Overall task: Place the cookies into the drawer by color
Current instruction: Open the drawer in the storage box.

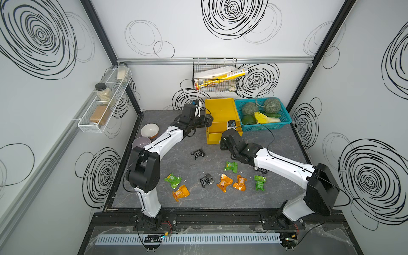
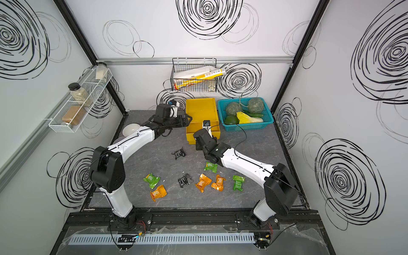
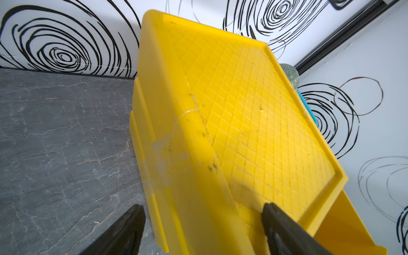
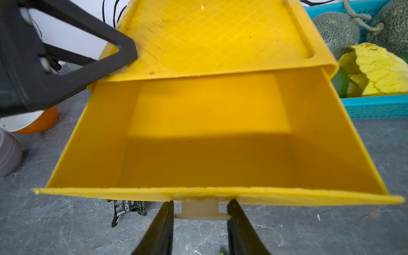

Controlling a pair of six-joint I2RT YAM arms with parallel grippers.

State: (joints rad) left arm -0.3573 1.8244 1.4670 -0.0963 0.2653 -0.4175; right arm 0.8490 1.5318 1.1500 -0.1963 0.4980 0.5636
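The yellow drawer (image 1: 219,110) (image 2: 201,110) stands at the back of the table with its top drawer (image 4: 209,143) pulled out and empty. My right gripper (image 4: 200,205) (image 1: 221,142) is shut on that drawer's white tab handle (image 4: 202,209). My left gripper (image 3: 203,209) (image 1: 207,120) is open and straddles the cabinet's top left edge (image 3: 187,154), with one finger (image 4: 110,57) lying on the lid. The cookies lie loose on the table: black (image 1: 198,153) (image 1: 207,180), green (image 1: 231,166) (image 1: 172,180) (image 1: 259,182), orange (image 1: 180,192) (image 1: 224,182) (image 1: 240,182). Another black one (image 1: 261,170) is half hidden under my right arm.
A teal basket (image 1: 262,127) of melons and vegetables sits right of the cabinet. Two bowls (image 1: 149,130) (image 1: 141,142) stand at the table's left edge under my left arm. A wire basket (image 1: 214,75) and a jar rack (image 1: 106,99) hang on the walls.
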